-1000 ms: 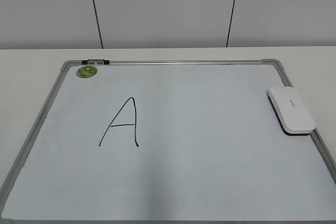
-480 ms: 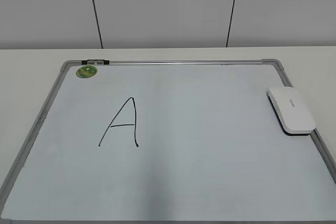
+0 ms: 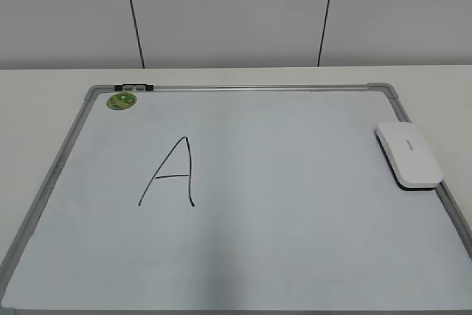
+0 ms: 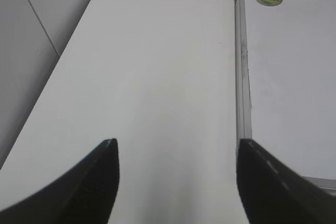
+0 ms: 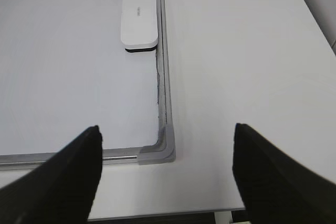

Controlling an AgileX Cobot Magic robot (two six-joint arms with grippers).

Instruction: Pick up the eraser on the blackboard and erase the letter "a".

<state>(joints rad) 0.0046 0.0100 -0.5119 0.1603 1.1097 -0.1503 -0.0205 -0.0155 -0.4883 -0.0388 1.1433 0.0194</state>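
Note:
The white eraser [image 3: 409, 155] lies flat at the right edge of the whiteboard [image 3: 295, 182], partly on its frame. It also shows in the right wrist view [image 5: 139, 20]. A large angular capital "A" [image 3: 171, 172] in black marker is left of the board's middle. No small lowercase "a" shows in any view. My right gripper [image 5: 167, 126] is open and empty above the board's near right corner [image 5: 160, 153], well short of the eraser. My left gripper [image 4: 176, 153] is open and empty over the table, left of the board's left frame [image 4: 241, 77]. Neither gripper shows in the exterior view.
A round green magnet [image 3: 122, 100] sits at the board's far left corner, next to a black clip [image 3: 135, 88] on the top frame. The white table [image 5: 236, 51] extends right of the board. Its front edge [image 5: 157, 214] is just below my right gripper.

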